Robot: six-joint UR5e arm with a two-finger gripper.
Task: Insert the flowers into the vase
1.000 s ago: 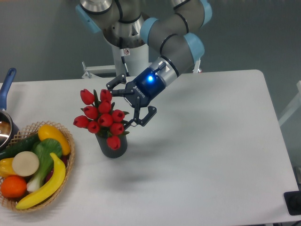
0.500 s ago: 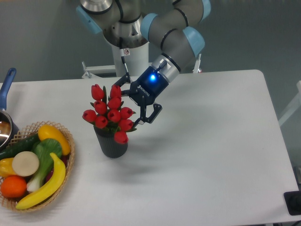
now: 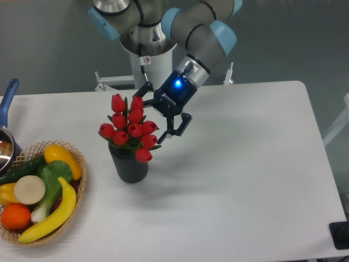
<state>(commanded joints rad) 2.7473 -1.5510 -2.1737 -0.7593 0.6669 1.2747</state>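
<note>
The bunch of red tulip flowers (image 3: 130,126) stands with its stems in the small dark grey ribbed vase (image 3: 129,167), left of the table's middle. The buds lean a little over the vase's right rim. My gripper (image 3: 159,112) hangs just to the upper right of the bunch, tilted towards it. Its two dark fingers are spread wide, one behind the top buds and one at the right near the lowest buds. I see nothing clamped between them. The stems are hidden inside the vase.
A woven wicker basket (image 3: 79,192) of toy fruit and vegetables sits at the table's left front edge, close to the vase. A pot with a blue handle (image 3: 7,97) is at the far left edge. A dark object (image 3: 339,234) sits at the front right corner.
The bunch has risen from leaning left to standing more upright in the vase. My gripper has moved down and a little right, its fingers still spread.
</note>
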